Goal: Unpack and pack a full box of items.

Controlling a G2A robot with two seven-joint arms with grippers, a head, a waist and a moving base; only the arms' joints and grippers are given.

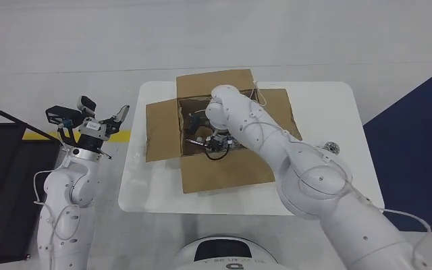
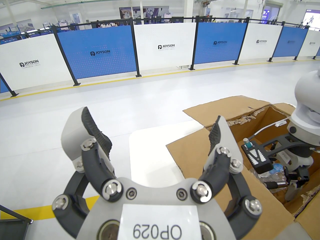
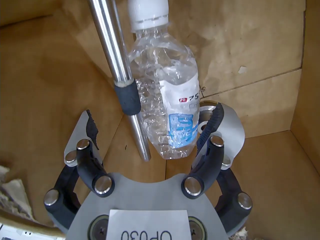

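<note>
Closest between the right gripper's [image 3: 153, 112] widely spread fingers lies the bottom end of a clear plastic water bottle [image 3: 162, 76]. The fingers do not close on it; whether the pad on the label side touches it cannot be told. The bottle's white cap [image 3: 148, 8] points away from the gripper. Just beside the bottle, on the side of the other finger, a shiny metal rod [image 3: 107, 33] with a black grip band [image 3: 128, 97] runs the same way and overlaps the bottle's edge. That finger stands apart from the rod. Both things sit on the floor of the cardboard box [image 3: 250, 38], whose brown walls rise beyond them, and the gripper is lowered inside.

Farther out, the box stands with its flaps folded open on a white table [image 1: 324, 108]. A small round thing [image 1: 330, 146] lies on the tabletop just past one flap.

Well away, off the table's edge and above the floor, the left gripper [image 2: 152, 116] hangs with its fingers wide and nothing between them, the box's near flap ahead of it to one side.
</note>
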